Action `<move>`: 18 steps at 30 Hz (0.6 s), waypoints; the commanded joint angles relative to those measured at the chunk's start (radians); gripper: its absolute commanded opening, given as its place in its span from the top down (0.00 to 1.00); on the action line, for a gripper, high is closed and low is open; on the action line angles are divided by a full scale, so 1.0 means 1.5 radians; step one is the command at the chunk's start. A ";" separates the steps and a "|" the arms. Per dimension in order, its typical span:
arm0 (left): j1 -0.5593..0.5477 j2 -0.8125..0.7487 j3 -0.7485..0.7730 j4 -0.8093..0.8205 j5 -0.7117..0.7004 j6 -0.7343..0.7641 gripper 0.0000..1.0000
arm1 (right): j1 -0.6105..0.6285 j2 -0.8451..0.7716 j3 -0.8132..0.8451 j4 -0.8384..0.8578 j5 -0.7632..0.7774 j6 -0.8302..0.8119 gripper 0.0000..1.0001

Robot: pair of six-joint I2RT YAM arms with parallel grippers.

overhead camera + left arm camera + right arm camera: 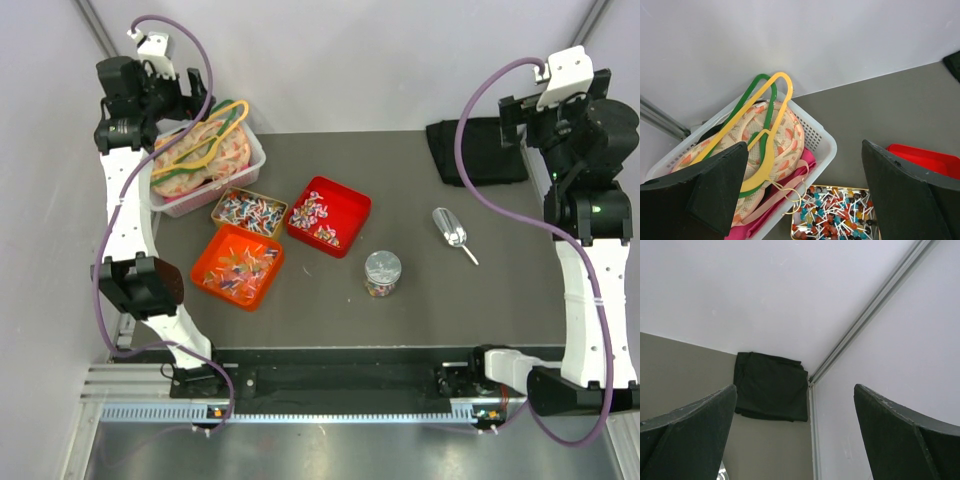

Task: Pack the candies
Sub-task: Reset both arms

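Candies [247, 211] in trays [346, 208], basket [258, 156] behind, jar [382, 270], scoop [450, 230], left hand [804, 170] and right hand [795, 390] spread

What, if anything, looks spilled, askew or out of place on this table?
Nothing stands out. The candies lie inside the trays, none loose on the table. The jar stands upright, and the scoop lies beside it. Only the hangers and cloth poke over the basket rim.

Tiny multicoloured candies [248, 211] (white sticks showing) lie heaped in three trays [352, 205].
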 commanded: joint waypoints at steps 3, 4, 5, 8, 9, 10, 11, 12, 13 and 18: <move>0.002 -0.035 0.016 0.014 0.008 -0.006 0.01 | -0.003 0.007 0.034 0.023 -0.015 0.018 0.01; 0.001 -0.036 0.015 0.015 0.009 -0.008 0.01 | -0.003 0.009 0.033 0.023 -0.014 0.020 0.01; 0.001 -0.035 0.016 0.015 0.009 -0.008 0.01 | -0.003 0.009 0.033 0.022 -0.014 0.020 0.01; 0.002 -0.033 0.015 0.016 0.014 -0.009 0.01 | -0.003 0.013 0.036 0.023 -0.030 0.022 0.01; 0.002 -0.033 0.015 0.018 0.013 -0.010 0.01 | -0.003 0.014 0.037 0.023 -0.030 0.022 0.01; 0.002 -0.033 0.016 0.019 0.014 -0.012 0.01 | -0.003 0.014 0.037 0.024 -0.030 0.022 0.01; 0.002 -0.033 0.016 0.019 0.014 -0.013 0.01 | -0.003 0.013 0.038 0.023 -0.030 0.022 0.01; 0.002 -0.033 0.016 0.021 0.015 -0.015 0.01 | -0.004 0.014 0.038 0.022 -0.030 0.024 0.01; 0.002 -0.033 0.016 0.022 0.015 -0.018 0.01 | -0.003 0.014 0.039 0.021 -0.032 0.024 0.01; 0.001 -0.032 0.016 0.025 0.022 -0.022 0.01 | -0.003 0.015 0.042 0.019 -0.039 0.028 0.01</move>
